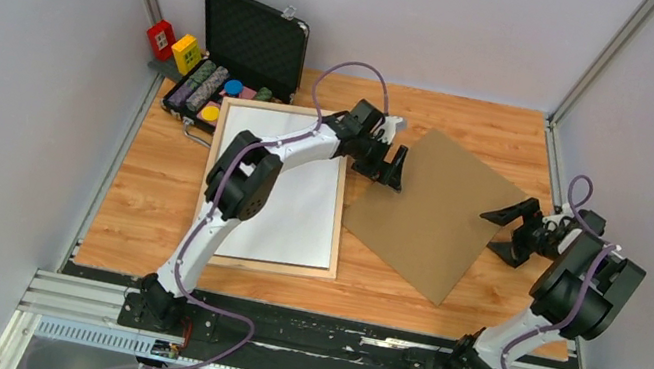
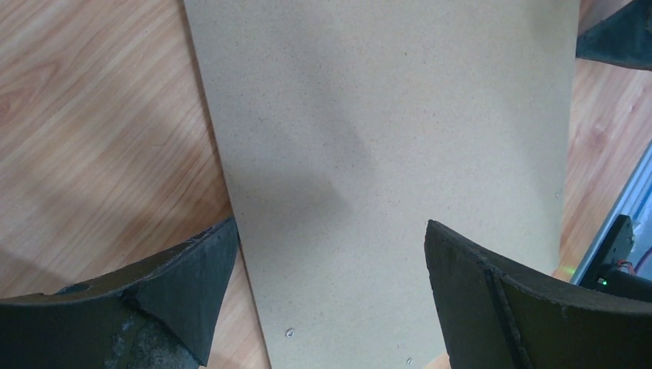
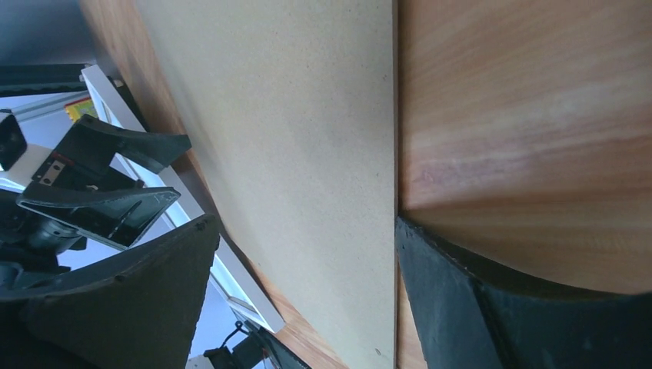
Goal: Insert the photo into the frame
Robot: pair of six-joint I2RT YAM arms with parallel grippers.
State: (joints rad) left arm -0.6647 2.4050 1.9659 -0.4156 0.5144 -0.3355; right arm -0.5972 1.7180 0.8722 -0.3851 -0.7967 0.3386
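The pale wood frame [image 1: 339,227] lies flat on the left half of the table, and a plain white sheet [image 1: 277,186] fills it. No printed photo face shows in any view. I cannot tell whether the sheet is the photo lying face down. My left gripper [image 1: 391,153] hangs open over the left edge of the brown backing board [image 1: 430,213], which shows between its fingers [image 2: 332,231] without touching them. My right gripper [image 1: 499,233] is open at the board's right edge [image 3: 307,223]. One finger [image 3: 461,307] is over bare table, the other over the board [image 3: 292,138].
An open black case [image 1: 252,39] with foam lining stands at the back left, with coloured items [image 1: 208,87] in its tray. Red and yellow blocks [image 1: 173,44] sit beside it. Grey walls close in the table on the left, back and right.
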